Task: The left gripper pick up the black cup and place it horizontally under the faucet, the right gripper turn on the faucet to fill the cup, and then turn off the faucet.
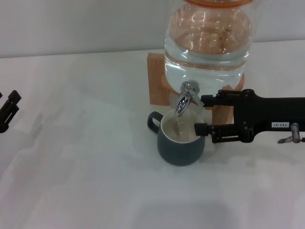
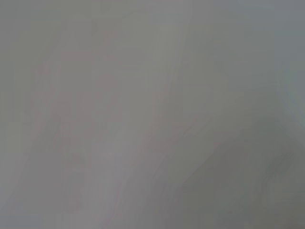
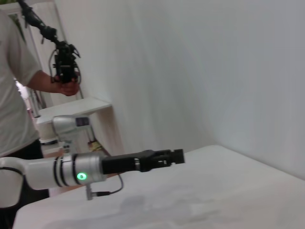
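white arm label [image 1: 278, 124]: text unreadable.

a white table [image 1: 86, 157] fills the head view, meeting a plain pale wall [image 1: 81, 24] toward 12 o'clock. in the right wrist view the same wall [image 3: 200, 71] rises behind the table, and at 9 o'clock stands a small white side table [image 3: 76, 107], with a person in a grey shirt [image 3: 14, 95] beside it

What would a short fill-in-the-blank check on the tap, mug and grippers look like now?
The squat grey-black cup stands upright directly under the chrome ____.
The black right gripper has its fingers ____, beside the faucet.
The left gripper sits far from the cup at the table's ____ edge.
Missing: faucet; open; left
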`<state>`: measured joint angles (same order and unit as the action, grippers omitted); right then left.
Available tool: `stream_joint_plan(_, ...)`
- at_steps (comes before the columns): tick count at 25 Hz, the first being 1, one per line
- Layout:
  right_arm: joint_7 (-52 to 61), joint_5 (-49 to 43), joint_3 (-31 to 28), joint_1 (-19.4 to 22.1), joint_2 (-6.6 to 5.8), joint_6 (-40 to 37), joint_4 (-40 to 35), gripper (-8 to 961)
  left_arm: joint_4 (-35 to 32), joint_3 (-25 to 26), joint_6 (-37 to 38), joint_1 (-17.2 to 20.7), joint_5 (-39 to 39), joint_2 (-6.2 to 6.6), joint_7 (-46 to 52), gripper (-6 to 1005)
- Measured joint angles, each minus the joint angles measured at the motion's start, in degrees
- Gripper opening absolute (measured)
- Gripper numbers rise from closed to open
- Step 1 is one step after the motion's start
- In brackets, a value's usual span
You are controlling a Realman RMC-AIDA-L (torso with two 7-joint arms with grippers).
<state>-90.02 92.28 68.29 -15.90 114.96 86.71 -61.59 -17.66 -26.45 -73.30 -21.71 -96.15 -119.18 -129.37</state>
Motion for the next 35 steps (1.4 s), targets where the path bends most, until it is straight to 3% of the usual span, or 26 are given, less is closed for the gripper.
stream_joint_plan(19,0.9,2.0,3.0,0.8,-0.01,4.8,0.0,797,0.0,0.3,0.4,-0.1,-0.1,0.0,0.0,534)
stream_joint_plan(26,0.9,6.0,11.3,0.5,0.05,2.7,-1.4,798,0.0,0.4,0.5,-0.8,-0.1,0.05,0.0,534)
stream_joint_plan(35,1.6,8.3,21.2,-0.7,0.18,-8.2,-3.4,798,0.0,0.2,0.9,-0.8,-0.1,0.06,-0.1,534)
